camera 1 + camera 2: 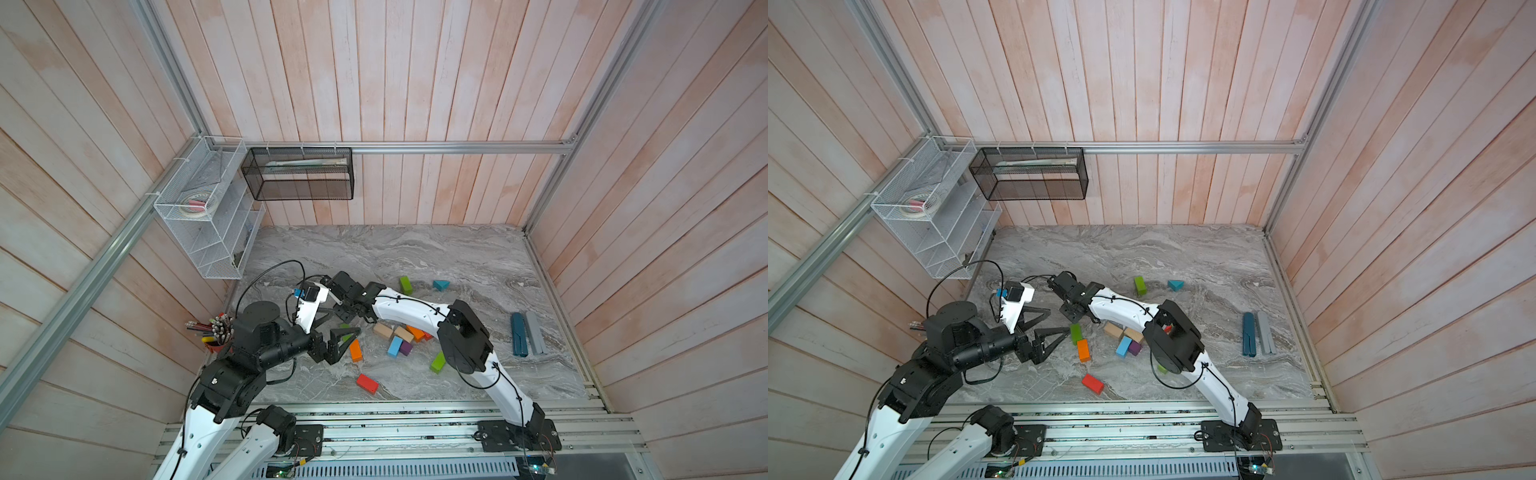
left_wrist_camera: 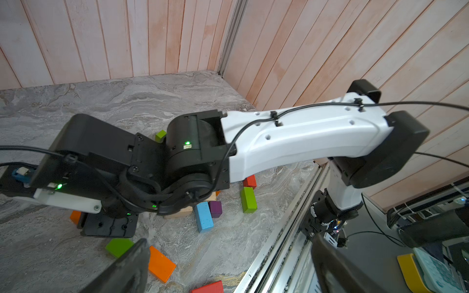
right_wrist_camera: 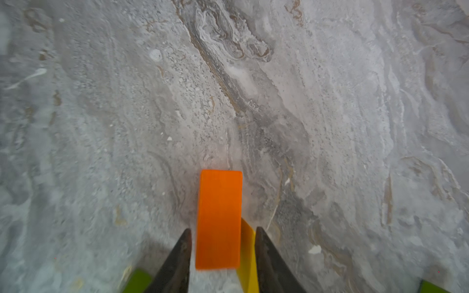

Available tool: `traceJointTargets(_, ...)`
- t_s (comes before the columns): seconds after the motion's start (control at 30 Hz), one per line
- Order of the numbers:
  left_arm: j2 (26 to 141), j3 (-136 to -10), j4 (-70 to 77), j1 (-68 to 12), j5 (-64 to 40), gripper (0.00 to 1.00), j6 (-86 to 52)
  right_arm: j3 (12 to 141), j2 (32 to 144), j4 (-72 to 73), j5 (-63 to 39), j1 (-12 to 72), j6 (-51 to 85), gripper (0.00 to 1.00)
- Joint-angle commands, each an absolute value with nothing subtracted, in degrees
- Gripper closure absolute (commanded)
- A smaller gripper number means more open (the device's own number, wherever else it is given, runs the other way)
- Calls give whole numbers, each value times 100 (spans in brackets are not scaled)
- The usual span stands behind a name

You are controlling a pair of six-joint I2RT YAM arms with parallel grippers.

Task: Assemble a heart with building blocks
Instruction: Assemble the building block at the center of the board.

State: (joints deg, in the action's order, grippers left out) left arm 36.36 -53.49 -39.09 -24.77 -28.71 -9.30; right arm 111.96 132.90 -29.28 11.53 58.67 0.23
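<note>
Orange block (image 3: pixel 219 218): stands between the fingers of the right gripper (image 3: pixel 223 229), low over the marble tabletop (image 3: pixel 330 101), at the left edge of the block scatter. A yellow block (image 3: pixel 247 248) is sandwiched between it and one finger, and a thin sliver of light shows on the other side. The view is blurred, so I cannot tell whether the jaws clamp it or only flank it, nor whether it rests on the surface.

Handling (judgement): painted wood, so light, rigid and not fragile; the smooth paint is probably a little slick. Best hold is across the two broad flat faces, near mid-length. A pinch with the yellow piece caught in it could twist.

Left gripper (image 1: pixel 1059 319): jaws spread wide, empty, held high above the table, well clear of a green block (image 1: pixel 1075 333) and a second orange brick (image 1: pixel 1084 350).

Others: tan block (image 1: pixel 1113 330), blue block (image 1: pixel 1123 346) and purple block (image 1: pixel 1135 347) are bunched by the right forearm. Red brick (image 1: pixel 1093 384), green brick (image 1: pixel 1140 285) and teal wedge (image 1: pixel 1175 285) lie apart. No heart outline readable yet.
</note>
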Motion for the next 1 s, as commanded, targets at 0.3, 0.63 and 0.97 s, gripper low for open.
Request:
traceJointTargets(0.3, 3551, -5342, -3671, -2496, -3006, 0, -981, 8426, 11135, -2289, 747, 5825, 382, 52)
traceJointTargets(0.63, 3620, -5275, -3537, -2496, -3100, 0, -1028, 7453, 10805, -2085, 443, 5533, 967, 45)
traceJointTargets(0.97, 3622, -5267, -3538, -2496, -3094, 0, -1037, 7657, 11221, -1964, 115, 5381, 1756, 61)
